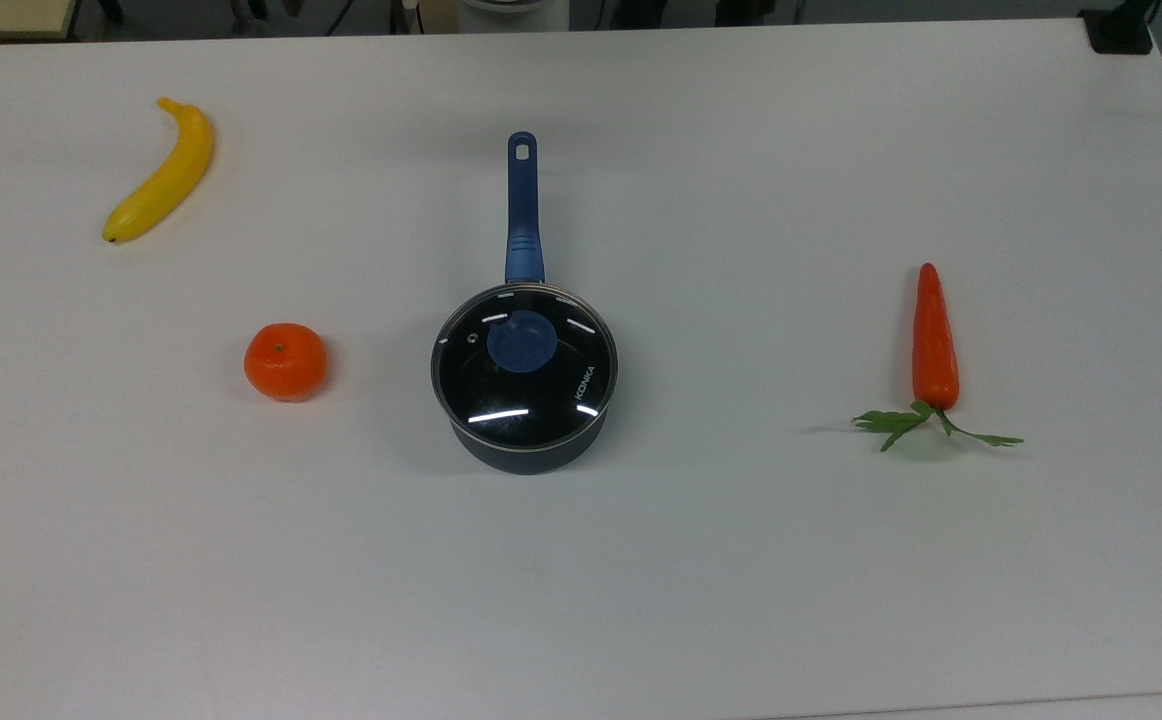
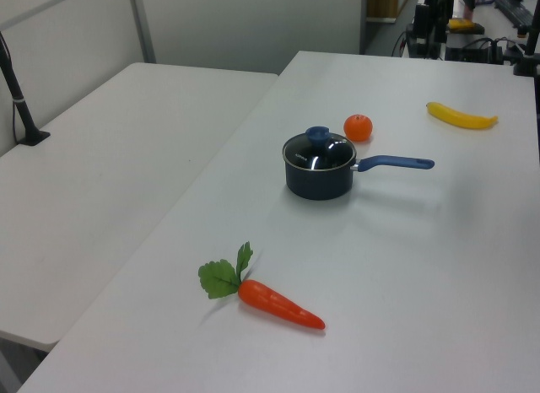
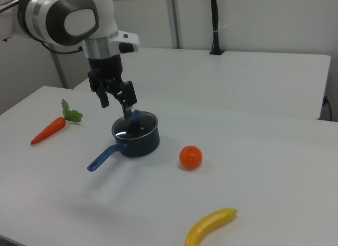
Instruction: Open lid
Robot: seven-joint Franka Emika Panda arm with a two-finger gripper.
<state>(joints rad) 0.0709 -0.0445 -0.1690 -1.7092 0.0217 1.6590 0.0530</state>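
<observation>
The round glass lid (image 1: 531, 395) with its blue knob (image 1: 522, 342) sits closed on the dark blue saucepan (image 1: 526, 455) in the middle of the white table. The lid (image 2: 321, 157) lies flat in the left view too, and the pan's long handle (image 1: 522, 205) points to the top view's far side. In the right view my gripper (image 3: 116, 106) hangs open and holds nothing, just above and left of the lid (image 3: 138, 125). One fingertip (image 3: 128, 110) overlaps the knob (image 3: 135, 115) in the right view; I cannot tell whether they touch.
A banana (image 1: 161, 172) lies at the top view's far left and an orange (image 1: 285, 361) sits left of the pan. A carrot (image 1: 934, 340) lies to the right. A second table (image 2: 101, 157) adjoins, with a black post (image 2: 21, 106) on it.
</observation>
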